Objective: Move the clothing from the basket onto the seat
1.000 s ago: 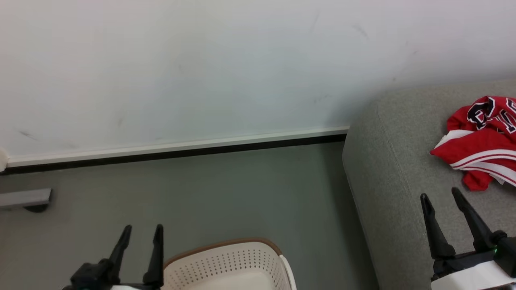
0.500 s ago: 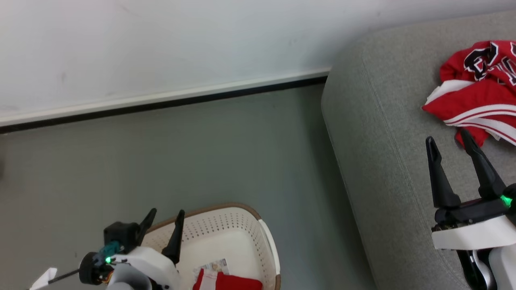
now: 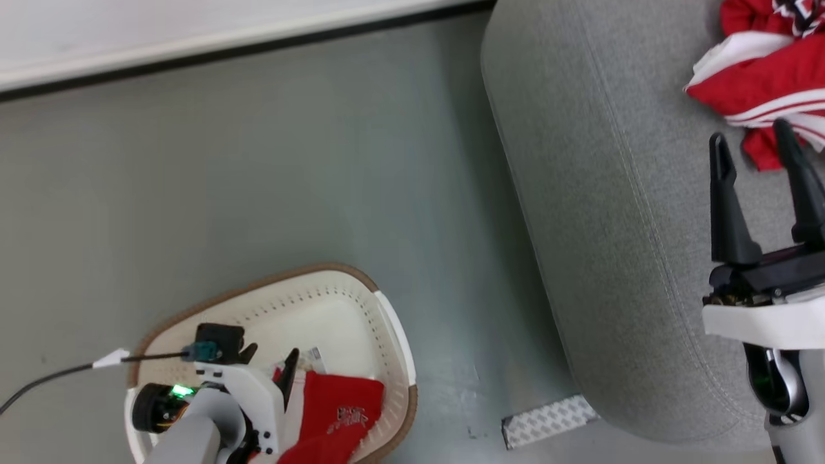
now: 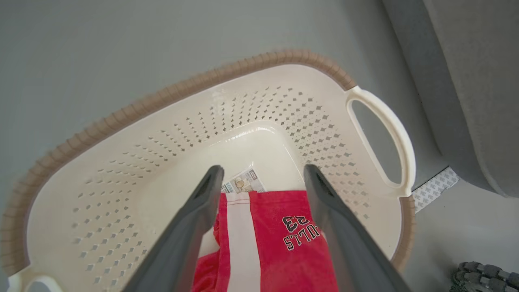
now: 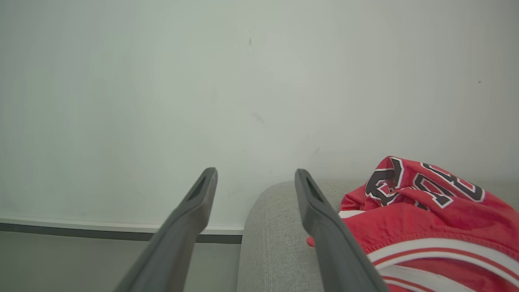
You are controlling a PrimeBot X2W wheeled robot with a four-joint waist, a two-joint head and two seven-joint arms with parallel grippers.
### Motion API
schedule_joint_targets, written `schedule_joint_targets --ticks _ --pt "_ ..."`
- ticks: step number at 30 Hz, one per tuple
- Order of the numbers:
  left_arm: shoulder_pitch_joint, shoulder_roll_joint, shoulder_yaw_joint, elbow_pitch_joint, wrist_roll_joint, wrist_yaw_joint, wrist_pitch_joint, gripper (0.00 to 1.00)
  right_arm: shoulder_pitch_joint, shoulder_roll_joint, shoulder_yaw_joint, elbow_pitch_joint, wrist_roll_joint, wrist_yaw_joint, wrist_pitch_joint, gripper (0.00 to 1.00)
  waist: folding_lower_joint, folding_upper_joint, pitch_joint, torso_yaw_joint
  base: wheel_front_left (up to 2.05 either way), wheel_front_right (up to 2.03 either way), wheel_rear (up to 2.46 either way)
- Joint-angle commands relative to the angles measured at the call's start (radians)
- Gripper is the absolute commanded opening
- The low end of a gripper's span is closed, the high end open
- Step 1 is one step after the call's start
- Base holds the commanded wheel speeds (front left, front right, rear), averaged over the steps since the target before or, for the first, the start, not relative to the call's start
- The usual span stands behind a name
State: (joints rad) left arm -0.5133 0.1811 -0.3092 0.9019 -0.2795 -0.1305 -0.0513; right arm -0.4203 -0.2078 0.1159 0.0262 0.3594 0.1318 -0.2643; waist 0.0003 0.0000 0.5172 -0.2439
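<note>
Down at seven o'clock, the left gripper [image 3: 267, 361] hung spread and empty over red shorts [image 4: 279, 243] in the basket [image 3: 335, 303]; at three o'clock the right gripper [image 3: 751, 132], likewise released, hovered beside a red jersey [image 3: 760, 77] on the seat [image 3: 612, 193].

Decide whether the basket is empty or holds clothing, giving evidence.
Not empty: a red garment with a white stripe lies inside the basket.
</note>
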Motion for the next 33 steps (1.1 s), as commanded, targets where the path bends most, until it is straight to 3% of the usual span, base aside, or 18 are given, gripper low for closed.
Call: schedule_joint_targets --ticks 1,11,26,33 --pt "-0.028 0.013 -0.016 0.032 -0.022 0.001 0.012 1.0 -0.028 0.006 -0.008 -0.015 -0.008 -0.002 0.0 1.0 -0.0003 0.0 0.071 -0.037 0.0 0.0 0.0" --pt "-0.166 0.057 -0.093 0.232 -0.057 0.001 0.094 1.0 -0.121 0.025 -0.031 -0.092 -0.021 -0.002 0.0 1.0 -0.0003 0.0 0.237 -0.097 0.0 0.0 0.0" --pt "-0.273 0.108 -0.15 0.349 -0.076 0.003 0.162 1.0 -0.188 0.074 -0.062 -0.196 -0.03 -0.002 0.0 1.0 -0.0003 0.0 0.423 -0.164 0.0 0.0 0.0" --pt "-0.287 0.113 -0.169 0.379 -0.078 0.007 0.272 1.0 -0.179 0.089 -0.072 -0.2 -0.035 -0.002 0.0 1.0 -0.0003 0.0 0.462 -0.164 0.0 0.0 0.0"
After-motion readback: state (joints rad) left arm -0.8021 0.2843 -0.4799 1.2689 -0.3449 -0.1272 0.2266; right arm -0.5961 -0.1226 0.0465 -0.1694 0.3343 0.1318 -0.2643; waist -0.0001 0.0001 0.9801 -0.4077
